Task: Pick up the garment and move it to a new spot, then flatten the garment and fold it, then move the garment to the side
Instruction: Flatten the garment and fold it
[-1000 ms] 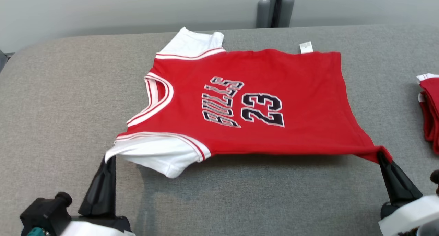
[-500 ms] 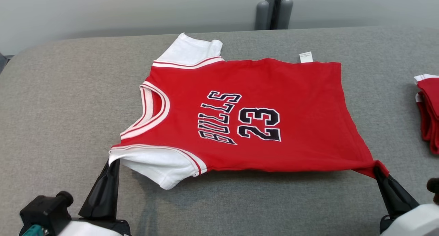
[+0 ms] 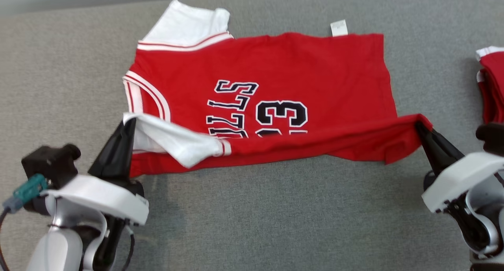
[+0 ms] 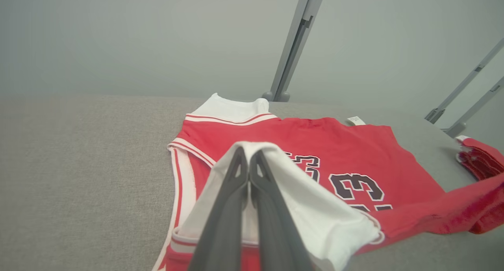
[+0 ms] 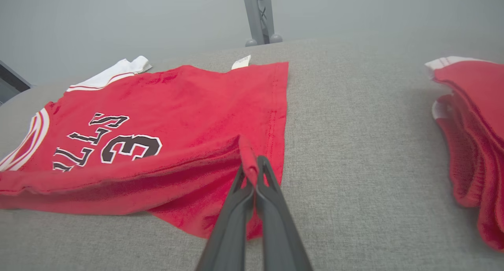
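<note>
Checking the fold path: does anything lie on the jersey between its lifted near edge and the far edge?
Nothing visible. The left claw and right claw pinch the near edge; the jersey beyond is bare. The red pile sits apart at right.

A grey cloth-covered surface (image 3: 252, 208) with a rounded far-left corner carries everything here. A red jersey (image 3: 315, 74) with black lettering and numbers lies spread across its middle, neck to the left and hem to the right. Its far part is flat, with one white sleeve (image 3: 185, 23) and a small white label (image 3: 338, 28) at the far edge, while its near edge is raised off the cloth and turned over. Well apart at the far right sits a pile of red garments (image 3: 492, 86) with white trim.
</note>
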Tool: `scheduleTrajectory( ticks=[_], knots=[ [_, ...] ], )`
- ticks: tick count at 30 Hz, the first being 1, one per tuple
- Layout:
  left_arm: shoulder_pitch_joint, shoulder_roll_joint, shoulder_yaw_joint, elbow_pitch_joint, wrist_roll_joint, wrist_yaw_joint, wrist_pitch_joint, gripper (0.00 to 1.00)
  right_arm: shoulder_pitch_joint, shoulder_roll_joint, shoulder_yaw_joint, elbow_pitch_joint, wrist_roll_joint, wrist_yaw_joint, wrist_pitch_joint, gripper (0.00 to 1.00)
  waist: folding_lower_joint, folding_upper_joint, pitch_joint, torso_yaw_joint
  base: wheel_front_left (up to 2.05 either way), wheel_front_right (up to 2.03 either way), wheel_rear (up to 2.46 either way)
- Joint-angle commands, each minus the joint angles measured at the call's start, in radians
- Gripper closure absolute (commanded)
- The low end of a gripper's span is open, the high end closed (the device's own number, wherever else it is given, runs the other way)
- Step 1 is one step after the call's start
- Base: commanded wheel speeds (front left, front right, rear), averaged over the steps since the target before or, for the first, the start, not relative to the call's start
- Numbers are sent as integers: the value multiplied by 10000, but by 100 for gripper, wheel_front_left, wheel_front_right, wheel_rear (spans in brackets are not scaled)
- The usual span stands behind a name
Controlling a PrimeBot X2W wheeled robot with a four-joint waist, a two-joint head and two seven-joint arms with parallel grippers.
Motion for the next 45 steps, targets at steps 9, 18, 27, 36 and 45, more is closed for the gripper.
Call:
scheduleTrajectory(
  ticks=[9, 18, 27, 36, 45],
  knots=[
    [-1910, -66, 50, 2153, -59, -487, -914, 100, -1758, -273, 949, 2143, 496, -4, -501, 100, 0, 0, 1260, -203, 0, 0, 0],
    [-2040, -182, 105, 3123, -149, -571, -1481, 0, -1972, -364, 1321, 2964, 795, -4, -1499, 0, 0, 0, 1310, -171, 0, 0, 0],
    [-1247, -380, 504, 2616, 471, -3, -3535, 0, -1076, -30, 203, 1993, -199, -4, -4070, 0, 0, 0, 706, -106, 0, 0, 0],
    [-669, -85, 465, 2771, 1326, 274, -4338, 0, -171, 494, -221, 1127, -1550, -4, -5211, 0, 0, 0, -84, -144, 0, 0, 0],
    [-460, -147, 346, 3132, 1327, 326, -4398, 0, 233, 702, -382, 1100, -1602, -4, -5104, 0, 0, 0, -279, -167, 0, 0, 0]
  ],
)
